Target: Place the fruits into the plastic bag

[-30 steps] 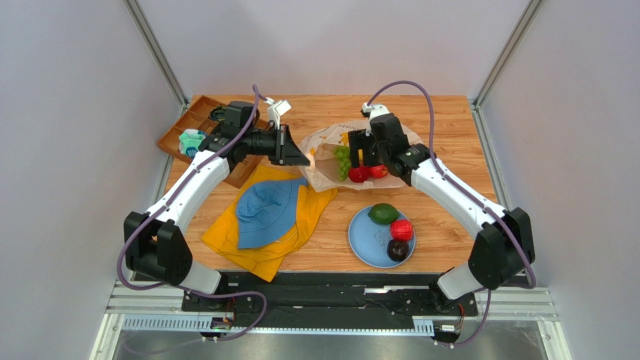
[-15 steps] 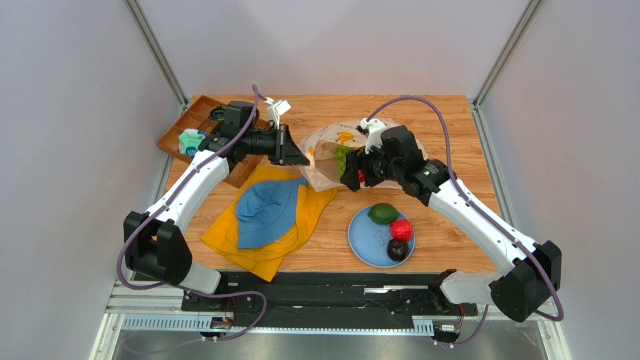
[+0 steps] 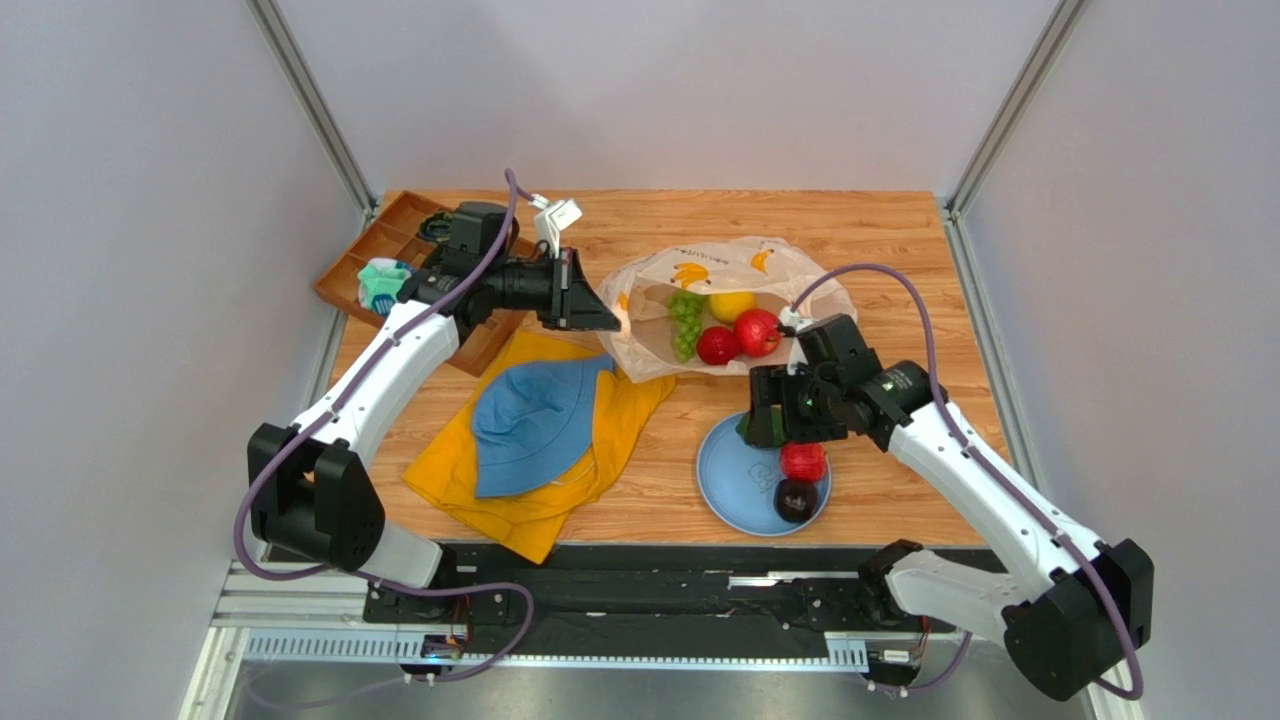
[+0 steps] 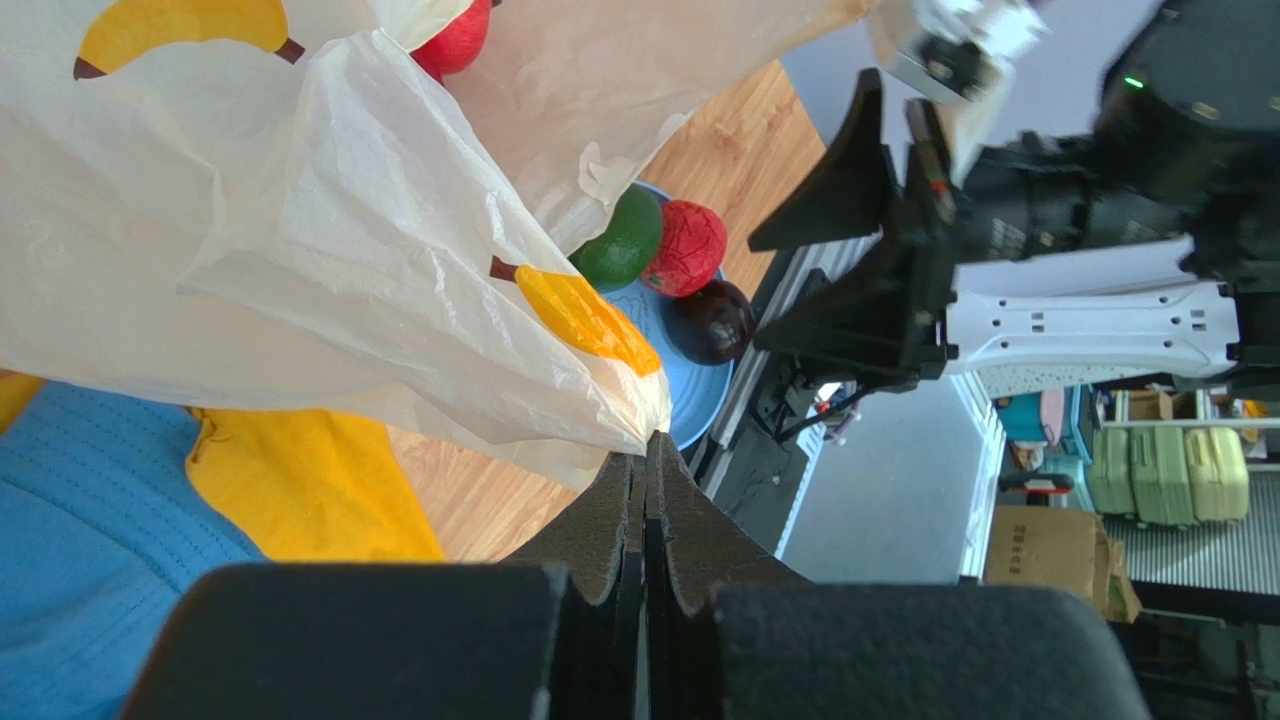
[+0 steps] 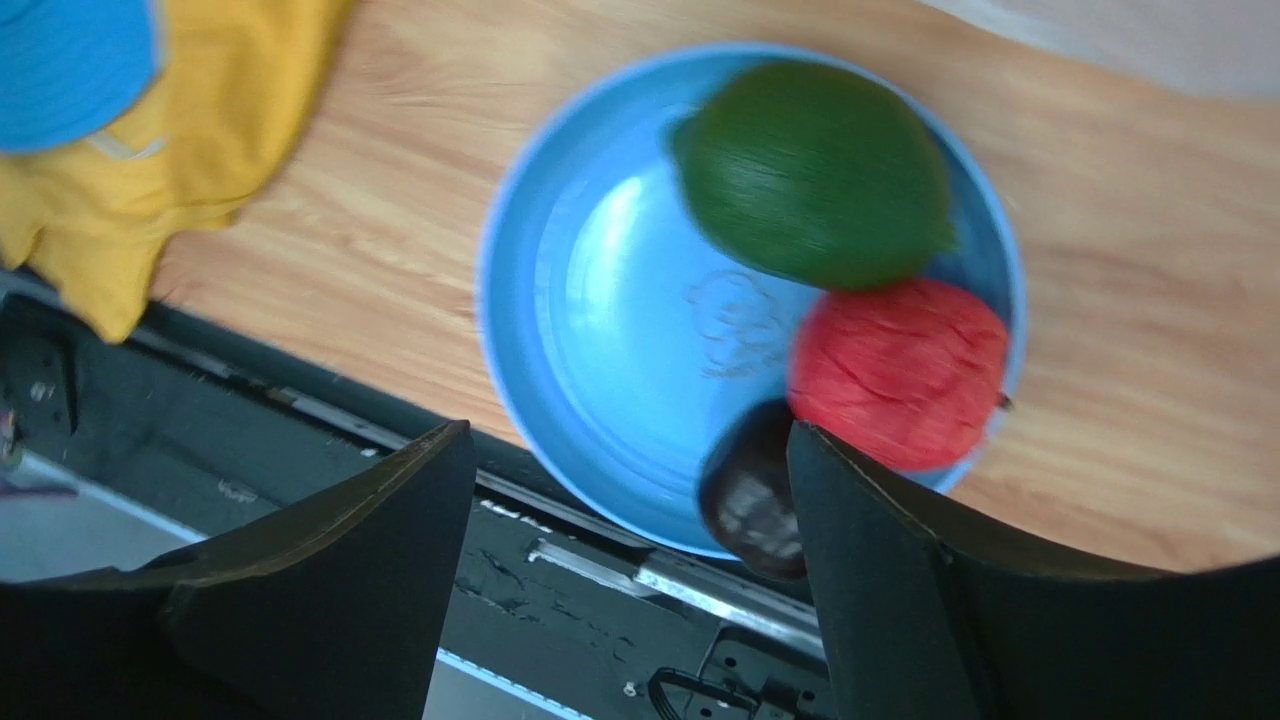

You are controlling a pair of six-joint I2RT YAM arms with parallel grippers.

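Note:
The plastic bag (image 3: pixel 706 273) lies open at the back of the table, holding green grapes (image 3: pixel 685 320), a lemon (image 3: pixel 732 305) and two red fruits (image 3: pixel 756 332). My left gripper (image 3: pixel 595 309) is shut on the bag's edge (image 4: pixel 639 413) and holds the mouth up. My right gripper (image 5: pixel 624 443) is open and empty, hovering over the blue plate (image 5: pixel 601 300). On the plate sit a green oval fruit (image 5: pixel 812 173), a red fruit (image 5: pixel 899 372) and a dark plum (image 5: pixel 747 495). In the top view the gripper (image 3: pixel 763 428) hides the green fruit.
A yellow cloth (image 3: pixel 526 488) with a blue hat (image 3: pixel 534 428) on it lies left of the plate. A wooden tray (image 3: pixel 376 263) with small items stands at the back left. The plate (image 3: pixel 726 488) sits close to the table's near edge.
My right gripper has pulled back from the bag's mouth and moved toward the near edge, over the plate, with its jaws open. The left gripper has not moved.

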